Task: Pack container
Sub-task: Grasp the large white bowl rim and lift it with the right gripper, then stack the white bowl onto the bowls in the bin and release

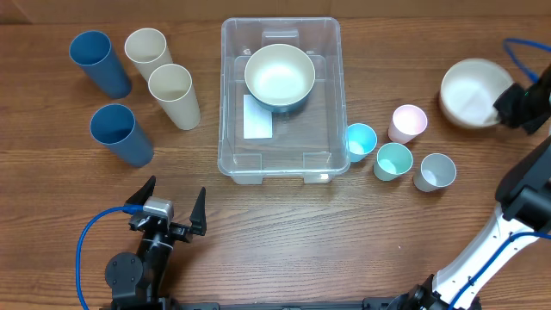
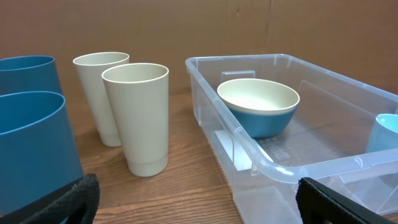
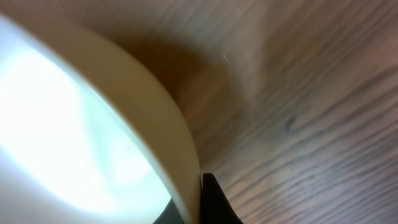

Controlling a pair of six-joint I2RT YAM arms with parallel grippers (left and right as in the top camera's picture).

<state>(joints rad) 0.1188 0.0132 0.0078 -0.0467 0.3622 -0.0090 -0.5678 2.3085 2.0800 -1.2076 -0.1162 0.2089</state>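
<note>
Overhead, the left pincer [image 1: 177, 188] hangs nearest, jaws apart and empty above the tabletop [image 1: 284, 237]. Beyond it the container [image 1: 225, 103] sits mid-table with a blue bowl [image 1: 279, 76] inside. Far right, the right pincer [image 1: 504, 105] seems clamped on the rim of the white bowl [image 1: 469, 90], though its wrist view is blurred. The step in hand looks like fetching that bowl. Next it needs lifting over the container's wall.

Two blue cups [image 1: 101, 64] [image 1: 121, 134] and two cream cups [image 1: 146, 52] [image 1: 174, 95] stand left, a white bowl [image 1: 469, 90] right.
</note>
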